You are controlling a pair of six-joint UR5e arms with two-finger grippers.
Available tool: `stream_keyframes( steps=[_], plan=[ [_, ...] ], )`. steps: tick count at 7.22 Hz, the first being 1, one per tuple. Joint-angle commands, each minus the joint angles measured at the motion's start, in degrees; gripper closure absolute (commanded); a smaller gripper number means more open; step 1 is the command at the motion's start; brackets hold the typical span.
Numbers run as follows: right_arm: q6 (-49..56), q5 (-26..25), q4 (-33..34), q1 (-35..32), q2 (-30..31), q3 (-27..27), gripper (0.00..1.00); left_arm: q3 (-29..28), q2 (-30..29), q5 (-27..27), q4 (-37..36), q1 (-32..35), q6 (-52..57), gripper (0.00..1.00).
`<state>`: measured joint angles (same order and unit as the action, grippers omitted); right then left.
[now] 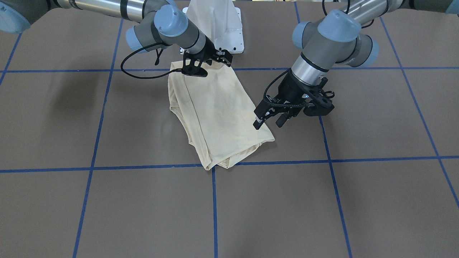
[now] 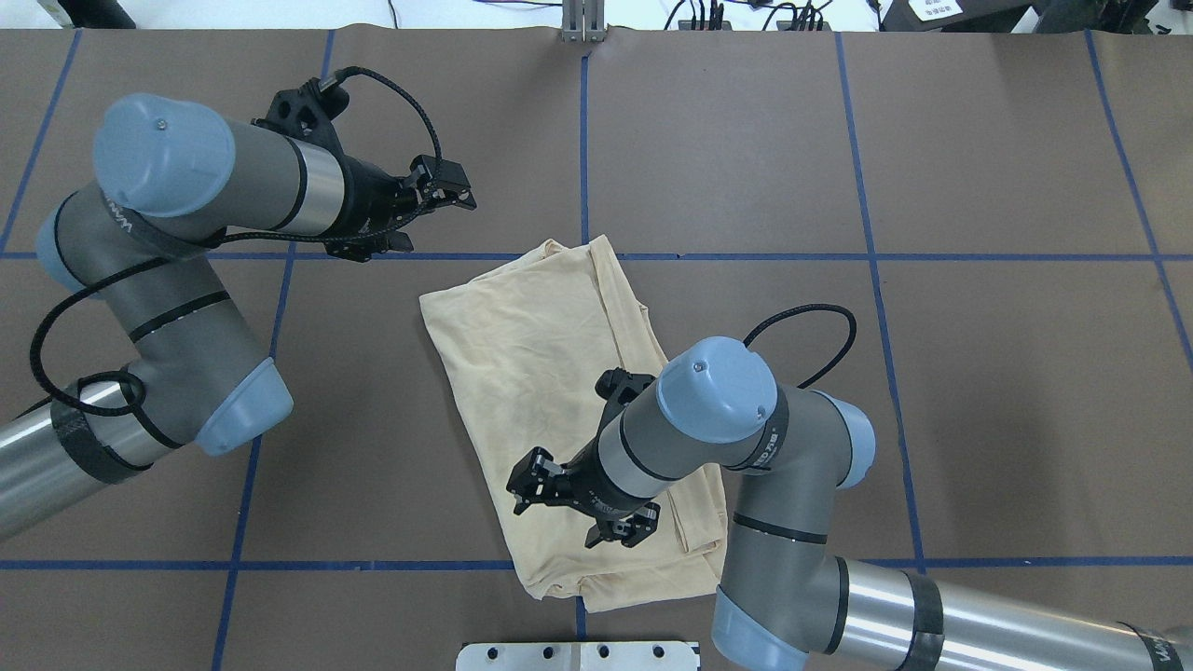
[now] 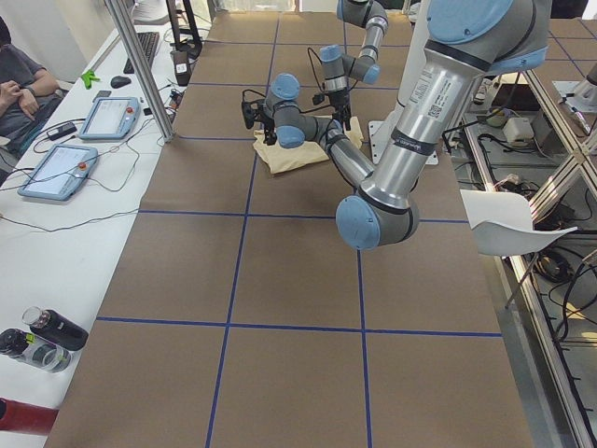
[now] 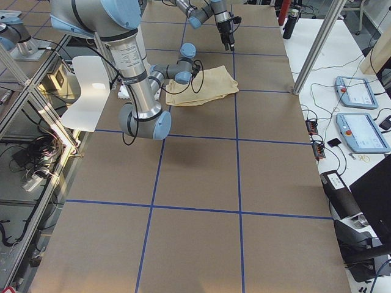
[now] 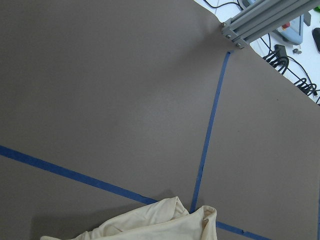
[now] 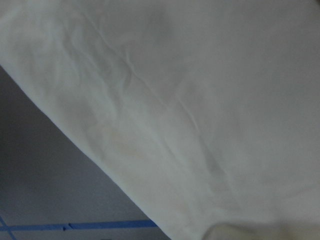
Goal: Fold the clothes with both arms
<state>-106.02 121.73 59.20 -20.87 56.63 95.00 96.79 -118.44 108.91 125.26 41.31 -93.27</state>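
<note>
The pale cream-yellow shirt (image 1: 218, 111) lies folded into a long bundle on the brown table, also in the overhead view (image 2: 522, 354). The fabric is plain. My right gripper (image 2: 570, 511) is open, low over the shirt's end nearest the robot base; in the front view (image 1: 211, 65) its jaws are spread and hold nothing. The right wrist view is filled with cloth (image 6: 200, 100). My left gripper (image 1: 268, 123) is open and empty, raised beside the shirt's far left part (image 2: 457, 186). The left wrist view shows only the shirt's edge (image 5: 160, 225).
The white pedestal base (image 1: 218, 28) stands just behind the shirt's near end. Blue tape lines (image 1: 214, 208) grid the table. An aluminium post (image 5: 250, 20) stands at the far edge. A person and tablets (image 3: 56, 149) are at a side desk.
</note>
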Motion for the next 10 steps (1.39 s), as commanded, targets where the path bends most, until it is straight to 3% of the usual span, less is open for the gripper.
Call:
stream_keyframes(
  steps=[1, 3, 8, 10],
  plan=[
    [1.16, 0.08, 0.04, -5.99, 0.06, 0.89, 0.00, -4.57, 0.23, -2.80, 3.21, -2.71, 0.11, 0.01],
    [1.52, -0.09, 0.04, -9.26, -0.20, 1.16, 0.00, -8.71, 0.76, -4.05, 6.05, -4.22, -0.07, 0.02],
    [1.52, -0.18, 0.04, -9.45, -0.55, 1.24, 0.00, -12.14, 0.59, -5.37, 5.79, -6.07, 0.02, 0.02],
    [1.52, -0.18, 0.04, -9.45, -0.47, 1.24, 0.00, -12.06, 0.14, -5.37, 5.79, -6.07, -0.16, 0.10]
  ],
)
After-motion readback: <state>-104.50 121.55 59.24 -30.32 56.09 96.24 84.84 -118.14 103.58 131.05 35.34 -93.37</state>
